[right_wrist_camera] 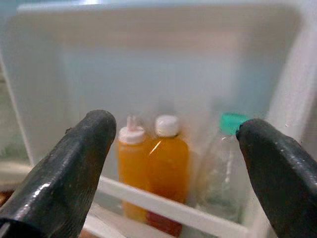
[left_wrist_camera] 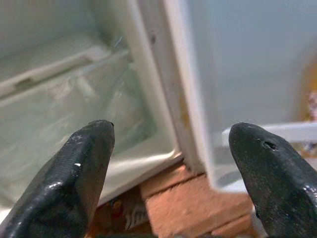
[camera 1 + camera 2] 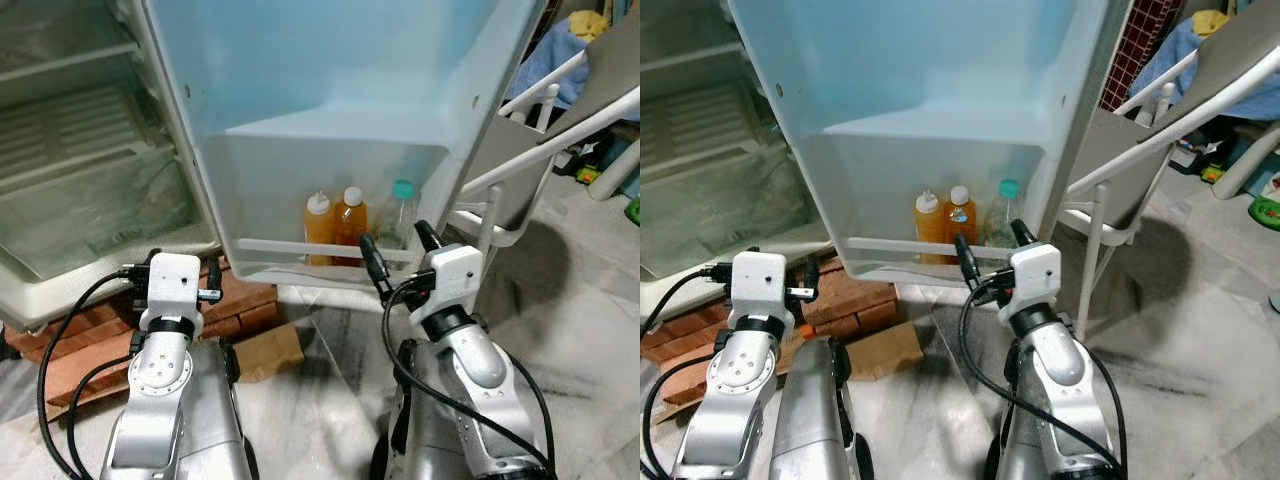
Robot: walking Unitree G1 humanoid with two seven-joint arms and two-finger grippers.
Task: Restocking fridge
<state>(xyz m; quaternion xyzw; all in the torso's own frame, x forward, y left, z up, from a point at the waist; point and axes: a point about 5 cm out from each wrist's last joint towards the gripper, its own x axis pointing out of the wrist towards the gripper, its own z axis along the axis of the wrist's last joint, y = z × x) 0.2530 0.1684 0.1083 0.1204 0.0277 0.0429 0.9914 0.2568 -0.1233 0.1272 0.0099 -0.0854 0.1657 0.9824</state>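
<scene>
Three bottles already stand in the white fridge door shelf [image 3: 300, 250] at frame centre — an orange squeeze bottle [image 3: 318, 228], an orange juice bottle [image 3: 350, 226], a clear green-capped bottle [image 3: 398, 215]. My right hand [image 3: 400, 250] and left hand [image 2: 168, 163] are both spread wide, holding nothing — more restocking may remain.

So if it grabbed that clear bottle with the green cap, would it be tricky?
Probably light: the clear bottle looks nearly empty. Its thin walls may dent under the fingers. Tall and narrow, it could tip if nudged, though the rail in front should catch it.
</scene>
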